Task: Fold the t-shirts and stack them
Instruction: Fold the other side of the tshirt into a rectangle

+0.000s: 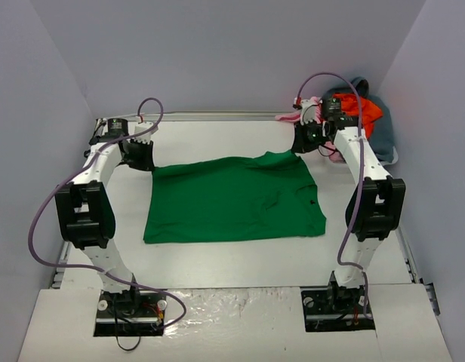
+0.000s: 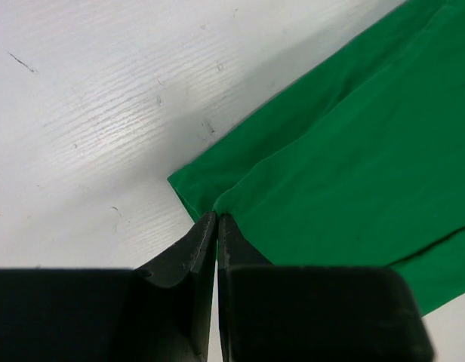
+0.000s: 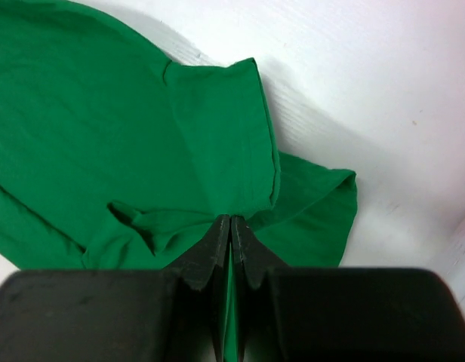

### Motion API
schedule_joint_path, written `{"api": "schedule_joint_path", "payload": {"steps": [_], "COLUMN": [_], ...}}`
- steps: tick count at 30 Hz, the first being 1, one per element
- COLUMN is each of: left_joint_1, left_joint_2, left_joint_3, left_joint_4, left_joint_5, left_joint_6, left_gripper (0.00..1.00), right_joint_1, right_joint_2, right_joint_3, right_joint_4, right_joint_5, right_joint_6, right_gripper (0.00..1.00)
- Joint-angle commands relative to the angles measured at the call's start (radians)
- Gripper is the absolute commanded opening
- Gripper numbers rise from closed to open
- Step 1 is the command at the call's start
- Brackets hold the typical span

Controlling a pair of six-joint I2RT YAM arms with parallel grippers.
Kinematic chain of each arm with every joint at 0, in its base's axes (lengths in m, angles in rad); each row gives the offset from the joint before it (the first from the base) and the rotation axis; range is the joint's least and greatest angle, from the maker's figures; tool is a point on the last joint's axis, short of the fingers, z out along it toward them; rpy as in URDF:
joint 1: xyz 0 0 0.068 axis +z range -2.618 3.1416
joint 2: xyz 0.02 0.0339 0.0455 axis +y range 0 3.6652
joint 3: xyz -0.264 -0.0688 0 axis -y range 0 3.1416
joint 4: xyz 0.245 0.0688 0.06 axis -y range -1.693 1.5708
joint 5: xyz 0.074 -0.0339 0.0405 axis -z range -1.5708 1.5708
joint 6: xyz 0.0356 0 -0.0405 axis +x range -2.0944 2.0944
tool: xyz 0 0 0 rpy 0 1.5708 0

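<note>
A bright green t-shirt lies spread flat in the middle of the white table. My left gripper is shut on its far left corner; in the left wrist view the jaws pinch the green cloth at its edge. My right gripper is shut on the far right corner; in the right wrist view the jaws pinch a bunched fold of the green shirt. An orange-red shirt, a pale pink one and a grey-blue one lie heaped at the back right.
The white table is walled by pale panels on three sides. The heap of shirts sits close behind my right arm. Cables loop over both arms.
</note>
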Motion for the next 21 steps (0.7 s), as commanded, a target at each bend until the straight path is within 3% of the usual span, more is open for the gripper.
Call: {"api": "schedule_joint_path", "payload": {"steps": [1, 21], "left_joint_1": [0.011, 0.02], "left_joint_2": [-0.077, -0.179], "left_joint_3": [-0.01, -0.149], "left_joint_4": [0.007, 0.01], "left_joint_5": [0.009, -0.045], "left_joint_6": [0.037, 0.129], "left_gripper": [0.02, 0.02], "right_joint_1": [-0.009, -0.018], "right_joint_2": [-0.096, -0.265], "right_joint_3": [-0.038, -0.208], "right_joint_4": [-0.038, -0.11], "right_joint_5": [-0.013, -0.031], "right_joint_6": [-0.022, -0.061], "right_gripper": [0.0, 0.0]}}
